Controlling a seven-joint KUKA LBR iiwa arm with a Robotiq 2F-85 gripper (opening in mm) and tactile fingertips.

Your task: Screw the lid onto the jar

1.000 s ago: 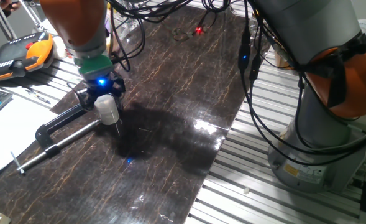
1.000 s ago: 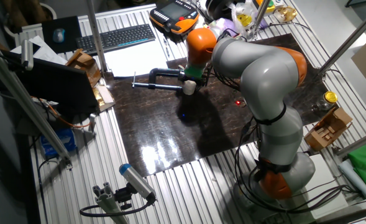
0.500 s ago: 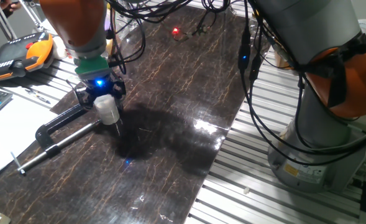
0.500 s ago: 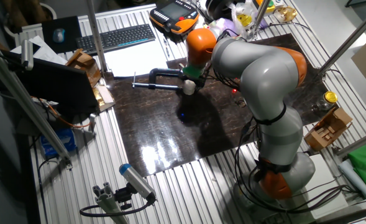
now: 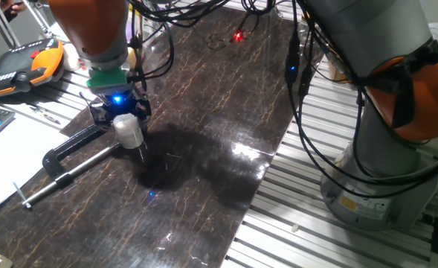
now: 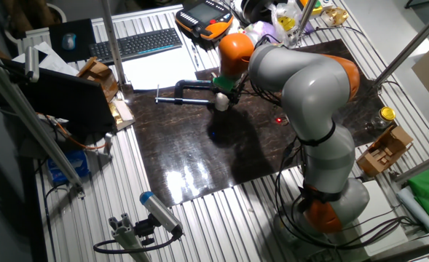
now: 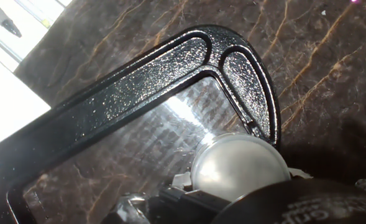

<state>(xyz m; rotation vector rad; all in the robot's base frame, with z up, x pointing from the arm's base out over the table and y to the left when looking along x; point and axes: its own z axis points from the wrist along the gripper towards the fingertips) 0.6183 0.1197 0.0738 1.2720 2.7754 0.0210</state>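
The jar stays gripped; claw barely shifted.

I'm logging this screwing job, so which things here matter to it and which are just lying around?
In the job: the jar, with the lid seen from the hand view, the gripper over them, and the black C-clamp holding the jar.

Lying about: keyboard, orange pendant.

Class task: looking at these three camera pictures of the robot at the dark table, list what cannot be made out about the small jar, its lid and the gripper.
- Lid: hand view, whether it is threaded on; the jar beneath is hidden by it.
- Jar: one fixed view, seam with the lid too small and blurred.
- Gripper: finger contact hidden by the jar and the arm; tiny in the other fixed view.
- C-clamp: hand view, cut off by the edges.
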